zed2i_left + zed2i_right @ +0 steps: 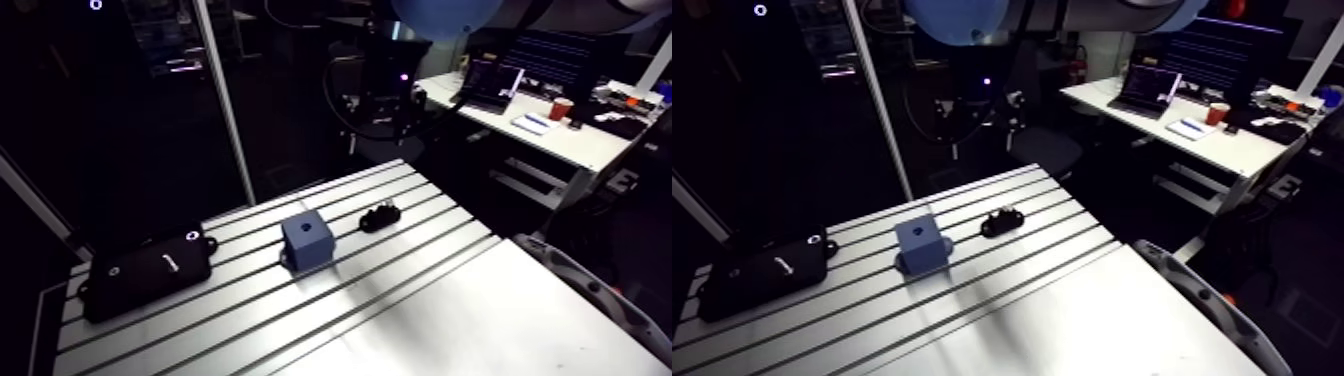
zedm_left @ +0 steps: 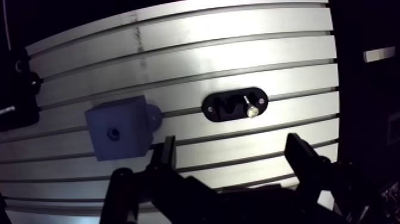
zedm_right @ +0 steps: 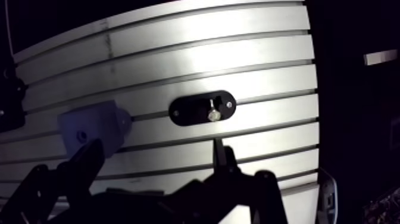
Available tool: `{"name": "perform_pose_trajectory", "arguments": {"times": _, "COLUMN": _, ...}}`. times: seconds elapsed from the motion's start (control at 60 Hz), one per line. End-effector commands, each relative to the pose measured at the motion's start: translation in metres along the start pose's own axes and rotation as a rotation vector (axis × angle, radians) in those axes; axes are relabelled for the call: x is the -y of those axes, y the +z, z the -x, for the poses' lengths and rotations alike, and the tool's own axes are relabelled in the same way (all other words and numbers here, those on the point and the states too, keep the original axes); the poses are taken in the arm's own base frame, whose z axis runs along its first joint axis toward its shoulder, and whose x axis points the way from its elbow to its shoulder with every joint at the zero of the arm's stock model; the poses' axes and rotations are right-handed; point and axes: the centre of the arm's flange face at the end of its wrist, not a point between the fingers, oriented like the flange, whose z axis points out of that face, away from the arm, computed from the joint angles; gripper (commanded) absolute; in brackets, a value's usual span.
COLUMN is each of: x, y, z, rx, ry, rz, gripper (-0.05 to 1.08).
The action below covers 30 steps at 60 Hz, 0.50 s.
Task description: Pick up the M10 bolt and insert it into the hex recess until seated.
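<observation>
Slotted table (image 2: 238, 47) bears a shiny silver bolt (image 2: 250, 108) in a black oval holder (image 2: 221, 108).

Arm view looks obliquely down from afar; wrist view straight down, nearer; both share the table (image 1: 450, 300).

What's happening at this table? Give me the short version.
A robot arm is set to put a bolt into the blue block. Its gripper hangs open and empty above the slotted table. The bolt lies untouched in a black holder beside the block, and the recess has no bolt in it. A black case sits on the block's other side.
</observation>
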Motion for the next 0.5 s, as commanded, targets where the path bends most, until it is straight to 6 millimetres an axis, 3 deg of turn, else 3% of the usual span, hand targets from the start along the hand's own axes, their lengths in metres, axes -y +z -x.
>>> {"name": "perform_pose_trajectory", "arguments": {"times": 0.017, "x": -0.014, "y": 0.015, "z": 0.000, "rx": 0.005, "ry": 0.008, "rz": -0.001, "gripper": 0.01}}
{"name": "perform_pose_trajectory", "arguments": {"times": 0.5, "x": -0.040, "y": 0.042, "z": -0.004, "rx": 0.003, "ry": 0.042, "rz": 0.002, "gripper": 0.01}}
